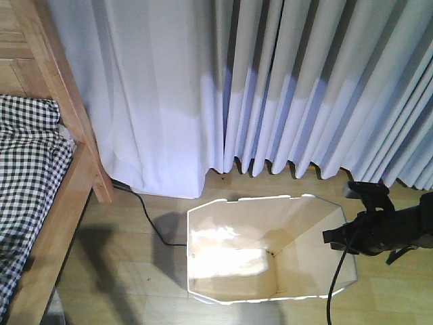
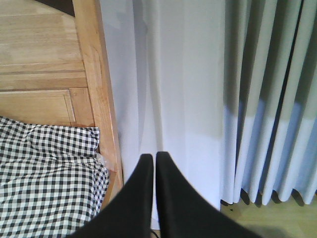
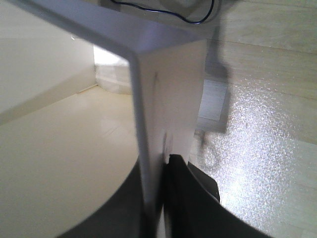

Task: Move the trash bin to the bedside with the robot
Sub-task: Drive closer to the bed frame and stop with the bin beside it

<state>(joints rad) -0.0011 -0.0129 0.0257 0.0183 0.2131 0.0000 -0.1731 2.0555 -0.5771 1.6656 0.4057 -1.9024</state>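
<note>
Standing on wooden floor [image 1: 122, 271] (curtains [image 1: 304, 81] behind): trash bin [image 1: 304, 223].

Front view: set high and tilted down at the floor [image 1: 122, 237], taking in bed [image 1: 74, 196], curtain [image 1: 270, 81] and trash bin [image 1: 304, 223] at middle range. Left wrist view: faces forward over its fingers [image 2: 138, 198], sharing that bed corner and curtain. Right wrist view: held very close along the bin wall, sharing bin and floor.
</note>
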